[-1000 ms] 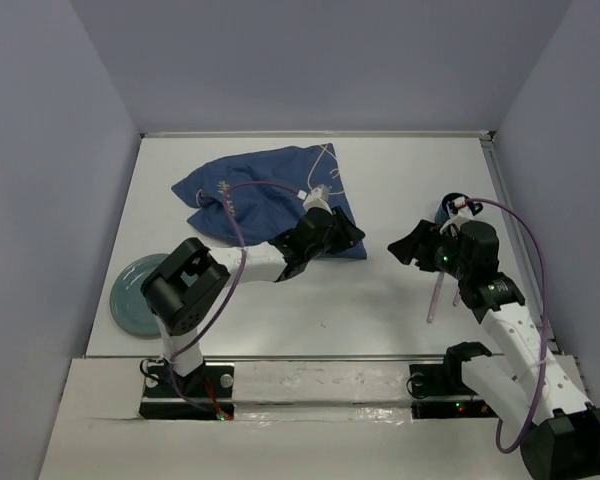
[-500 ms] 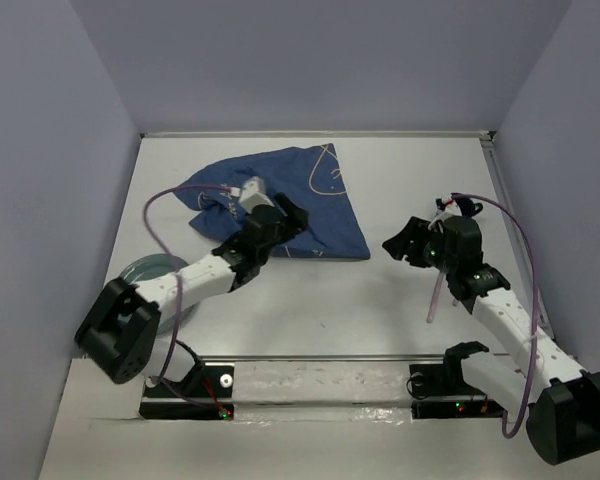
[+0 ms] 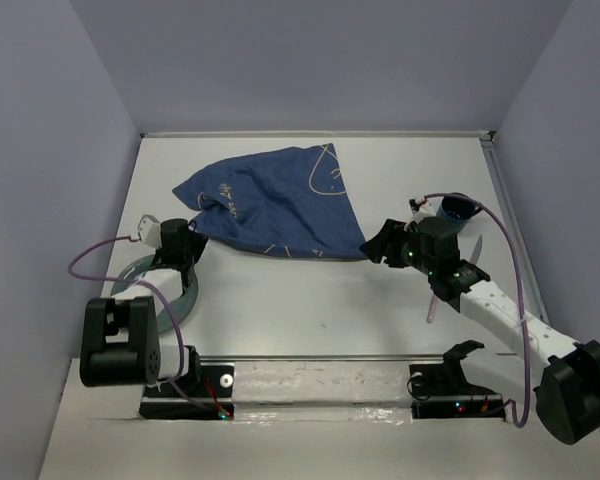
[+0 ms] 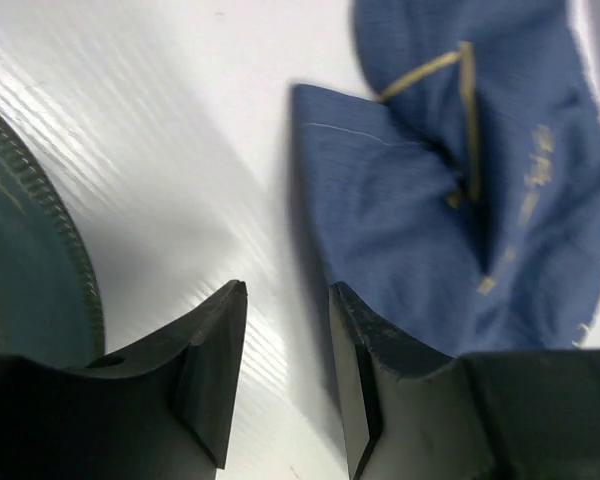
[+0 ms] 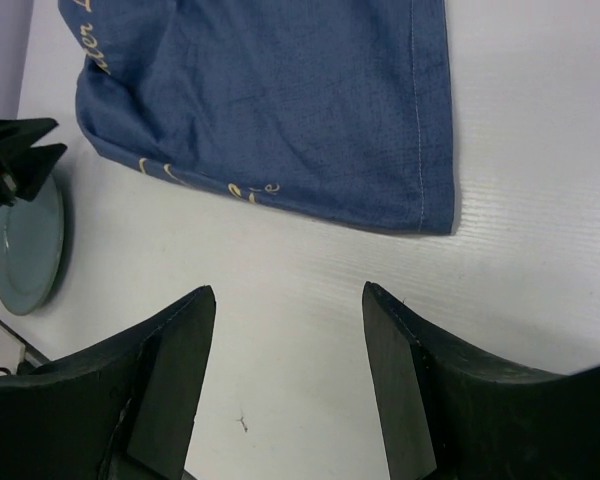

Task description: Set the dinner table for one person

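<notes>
The dinner table (image 3: pixel 380 310) is a white tabletop. A dark blue cloth (image 3: pixel 270 200) with pale line drawings lies rumpled at the back middle. A teal plate (image 3: pixel 145 295) sits at the left, partly under my left arm. My left gripper (image 3: pixel 188 247) is open and empty between the plate and the cloth's left corner. In the left wrist view the gripper (image 4: pixel 288 290) is over bare table, with the cloth (image 4: pixel 450 200) on the right and the plate (image 4: pixel 20 300) on the left. My right gripper (image 3: pixel 380 243) is open and empty by the cloth's right corner. In the right wrist view it (image 5: pixel 288 292) hangs over bare table, near the cloth (image 5: pixel 300 110).
A dark blue cup (image 3: pixel 458 208) stands at the right behind my right arm. A pale slim utensil (image 3: pixel 435 300) lies on the table under that arm. Grey walls close in the table on the left, back and right. The plate also shows in the right wrist view (image 5: pixel 25 245).
My left arm has swung left off the cloth to the plate's side, and the cloth still lies about as wide as before. My right gripper has moved a little left toward the cloth's corner.
</notes>
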Robot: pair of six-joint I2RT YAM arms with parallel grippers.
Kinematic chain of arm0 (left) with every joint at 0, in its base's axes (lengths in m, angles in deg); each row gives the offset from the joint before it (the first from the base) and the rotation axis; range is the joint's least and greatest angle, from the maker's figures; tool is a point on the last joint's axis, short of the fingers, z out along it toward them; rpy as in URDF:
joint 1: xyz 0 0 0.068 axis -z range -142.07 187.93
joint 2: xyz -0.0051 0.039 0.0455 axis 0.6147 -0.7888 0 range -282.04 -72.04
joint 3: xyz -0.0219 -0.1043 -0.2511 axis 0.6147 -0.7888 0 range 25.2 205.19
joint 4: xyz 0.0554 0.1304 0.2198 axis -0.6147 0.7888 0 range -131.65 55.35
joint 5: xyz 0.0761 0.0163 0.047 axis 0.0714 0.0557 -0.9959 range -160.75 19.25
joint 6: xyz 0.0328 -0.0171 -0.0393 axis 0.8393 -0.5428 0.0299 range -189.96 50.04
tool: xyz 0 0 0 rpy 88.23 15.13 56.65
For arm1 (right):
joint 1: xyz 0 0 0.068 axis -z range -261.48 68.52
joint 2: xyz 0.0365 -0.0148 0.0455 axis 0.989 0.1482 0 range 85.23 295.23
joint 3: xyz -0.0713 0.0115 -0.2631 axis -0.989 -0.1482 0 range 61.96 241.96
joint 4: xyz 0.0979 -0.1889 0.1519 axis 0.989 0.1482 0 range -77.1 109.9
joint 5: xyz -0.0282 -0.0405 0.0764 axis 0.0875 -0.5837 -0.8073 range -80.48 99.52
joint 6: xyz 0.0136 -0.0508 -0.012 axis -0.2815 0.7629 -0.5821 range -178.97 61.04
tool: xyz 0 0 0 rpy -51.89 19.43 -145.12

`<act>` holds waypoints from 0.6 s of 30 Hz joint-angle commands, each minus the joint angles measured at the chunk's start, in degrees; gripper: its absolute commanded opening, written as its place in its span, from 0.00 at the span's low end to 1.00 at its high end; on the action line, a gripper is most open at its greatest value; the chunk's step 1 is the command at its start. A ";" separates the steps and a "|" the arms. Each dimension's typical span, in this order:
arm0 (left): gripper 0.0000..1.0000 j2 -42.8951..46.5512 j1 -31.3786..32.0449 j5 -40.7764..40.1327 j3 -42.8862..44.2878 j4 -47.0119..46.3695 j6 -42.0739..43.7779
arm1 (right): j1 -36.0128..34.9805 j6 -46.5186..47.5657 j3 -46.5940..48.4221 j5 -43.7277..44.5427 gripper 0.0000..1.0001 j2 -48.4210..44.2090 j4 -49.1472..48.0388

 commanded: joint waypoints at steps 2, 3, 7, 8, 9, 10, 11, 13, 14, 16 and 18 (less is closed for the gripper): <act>0.52 -7.36 -3.67 3.18 5.11 -4.38 -1.79 | -1.02 -0.60 -1.20 1.75 0.66 -3.15 -3.77; 0.54 -8.24 -4.20 3.44 5.55 -5.08 -2.58 | -1.02 -0.69 -1.37 1.75 0.66 -3.76 -3.77; 0.57 -13.41 -6.49 5.11 7.92 -5.96 -2.84 | -1.02 -0.17 -1.38 1.14 0.66 -4.20 -3.24; 0.58 -13.95 -6.49 5.55 8.10 -6.83 -2.93 | -1.02 -0.17 -1.38 1.05 0.66 -4.20 -3.24; 0.59 -14.31 -6.49 5.82 8.80 -7.54 -2.93 | -1.02 -0.17 -1.38 1.05 0.66 -4.20 -3.15; 0.59 -15.35 -6.49 6.17 9.24 -7.72 -2.93 | -1.54 -0.17 -1.38 1.05 0.66 -4.12 -3.24; 0.59 -16.06 -6.49 6.52 9.59 -7.98 -3.02 | -1.55 -0.25 -1.46 1.13 0.66 -3.85 -3.32; 0.59 -18.25 -6.49 7.57 10.73 -8.16 -3.02 | -1.55 -0.34 -1.64 1.66 0.67 -2.72 -3.76; 0.59 -18.96 -6.49 7.93 11.52 -8.16 -3.02 | -1.55 -0.86 -1.73 2.01 0.67 -2.19 -4.20; 0.59 -20.28 -6.49 8.98 11.88 -8.42 -3.28 | -1.55 -1.48 -1.55 3.06 0.69 -0.95 -4.56; 0.59 -20.72 -6.49 9.25 12.05 -8.95 -3.72 | -1.55 -2.53 -1.12 3.85 0.71 0.98 -4.91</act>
